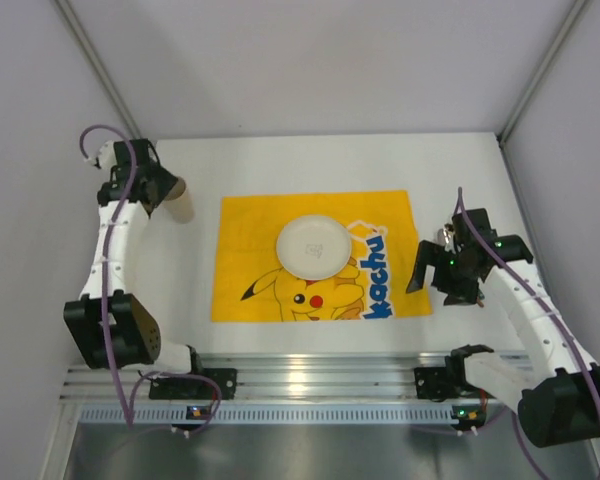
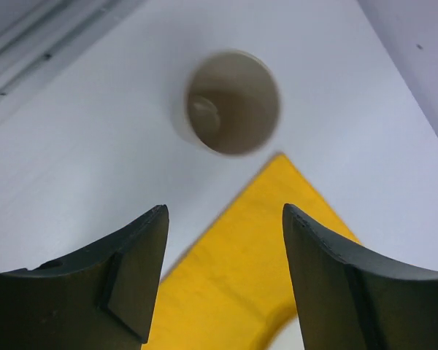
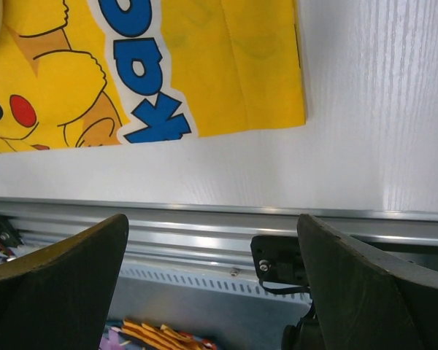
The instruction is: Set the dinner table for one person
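The dinner table (image 1: pixel 310 160) is the white top, with a yellow Pikachu mat (image 1: pixel 315 256) in its middle and a white plate (image 1: pixel 313 247) on the mat. A beige cup (image 1: pixel 181 205) stands upright on the bare table just off the mat's far left corner. My left gripper (image 1: pixel 165 190) hovers beside and above it. In the left wrist view the cup (image 2: pixel 233 102) lies beyond the open left gripper (image 2: pixel 225 219), apart from both fingers, with the mat corner (image 2: pixel 255 248) between them. My right gripper (image 1: pixel 432 255) is open and empty to the right of the mat.
Aluminium rails (image 1: pixel 300 375) run along the near edge, where both arm bases are bolted. The right wrist view shows the mat's near right corner (image 3: pixel 263 73), bare table (image 3: pixel 365 109), the rail (image 3: pixel 204 226) and the open right gripper (image 3: pixel 212 233). Grey walls close in the back and sides.
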`<control>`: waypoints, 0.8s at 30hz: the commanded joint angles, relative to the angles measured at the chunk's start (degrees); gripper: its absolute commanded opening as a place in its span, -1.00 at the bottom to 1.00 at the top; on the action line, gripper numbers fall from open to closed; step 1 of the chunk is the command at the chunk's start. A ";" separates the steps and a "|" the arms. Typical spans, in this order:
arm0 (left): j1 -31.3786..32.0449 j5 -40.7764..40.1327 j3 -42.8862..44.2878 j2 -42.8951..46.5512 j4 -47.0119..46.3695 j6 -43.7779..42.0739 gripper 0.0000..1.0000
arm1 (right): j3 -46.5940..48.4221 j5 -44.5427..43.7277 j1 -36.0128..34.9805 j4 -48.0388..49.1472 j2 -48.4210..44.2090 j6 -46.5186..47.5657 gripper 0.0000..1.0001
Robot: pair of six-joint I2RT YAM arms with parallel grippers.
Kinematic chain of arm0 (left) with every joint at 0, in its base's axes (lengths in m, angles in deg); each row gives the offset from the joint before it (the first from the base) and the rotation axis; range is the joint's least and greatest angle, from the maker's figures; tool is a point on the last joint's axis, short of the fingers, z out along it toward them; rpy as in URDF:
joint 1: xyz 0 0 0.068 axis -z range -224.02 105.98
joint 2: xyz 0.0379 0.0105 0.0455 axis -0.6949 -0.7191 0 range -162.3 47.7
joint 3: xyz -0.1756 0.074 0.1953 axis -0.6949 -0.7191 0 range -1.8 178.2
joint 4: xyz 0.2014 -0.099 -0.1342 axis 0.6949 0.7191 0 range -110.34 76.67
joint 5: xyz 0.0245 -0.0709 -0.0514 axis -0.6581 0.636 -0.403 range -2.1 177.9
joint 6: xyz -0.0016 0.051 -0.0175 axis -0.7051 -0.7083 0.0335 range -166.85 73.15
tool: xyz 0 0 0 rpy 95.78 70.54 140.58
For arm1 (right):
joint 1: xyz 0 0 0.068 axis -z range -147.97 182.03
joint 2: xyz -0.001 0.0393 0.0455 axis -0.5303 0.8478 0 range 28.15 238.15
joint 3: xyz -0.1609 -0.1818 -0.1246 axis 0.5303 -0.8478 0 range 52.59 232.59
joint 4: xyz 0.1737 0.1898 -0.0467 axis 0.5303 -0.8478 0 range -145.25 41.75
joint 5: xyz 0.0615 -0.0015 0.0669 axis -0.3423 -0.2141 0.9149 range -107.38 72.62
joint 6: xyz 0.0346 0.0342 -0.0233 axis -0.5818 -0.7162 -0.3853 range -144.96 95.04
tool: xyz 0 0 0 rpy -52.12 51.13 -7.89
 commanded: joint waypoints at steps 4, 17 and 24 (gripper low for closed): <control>-10.86 0.13 3.12 -8.74 6.41 -2.45 0.30 | 0.02 0.53 -0.59 2.42 -1.39 -0.91 0.99; -13.34 6.10 4.62 -14.29 -2.73 -3.24 0.16 | 1.43 -0.70 -0.23 1.45 0.01 1.46 0.99; -13.52 6.55 1.03 -8.31 -6.77 -2.36 0.14 | 0.82 -0.79 -0.15 2.15 1.16 1.55 0.99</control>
